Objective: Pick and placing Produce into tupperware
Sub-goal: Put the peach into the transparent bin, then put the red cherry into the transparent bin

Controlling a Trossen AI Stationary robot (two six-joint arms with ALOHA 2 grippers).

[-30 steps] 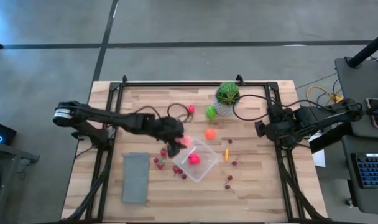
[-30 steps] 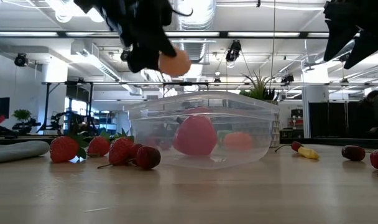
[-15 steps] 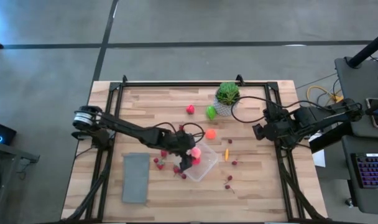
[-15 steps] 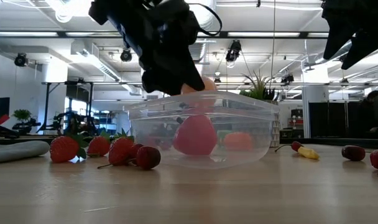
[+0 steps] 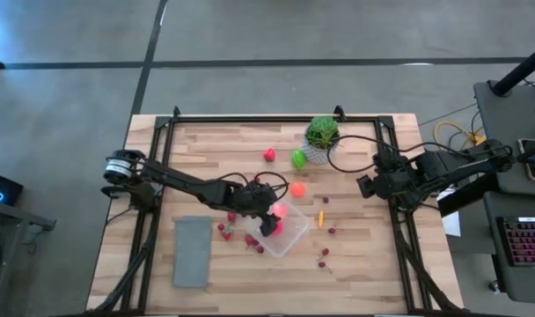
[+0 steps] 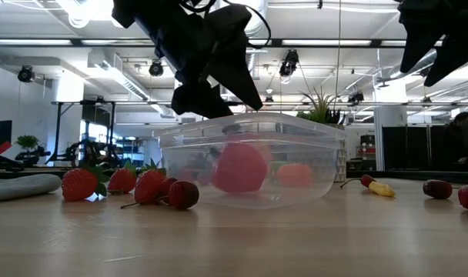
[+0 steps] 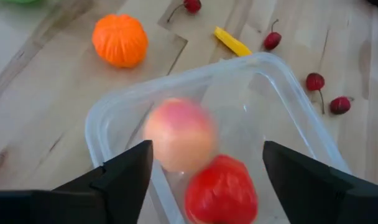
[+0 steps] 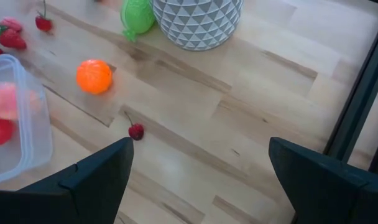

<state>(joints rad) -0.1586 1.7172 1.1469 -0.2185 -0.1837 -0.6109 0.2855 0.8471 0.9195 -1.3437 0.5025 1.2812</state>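
My left pincer [image 7: 204,180] hangs spread wide over the tupperware [image 7: 301,112], gripping nothing; just beneath its tips, inside the box, sit a peach-pink fruit [image 7: 178,134] and a red one [image 7: 221,190]. An orange piece [image 7: 120,40] lies beyond the rim. My right pincer [image 5: 366,184] waits spread, well apart
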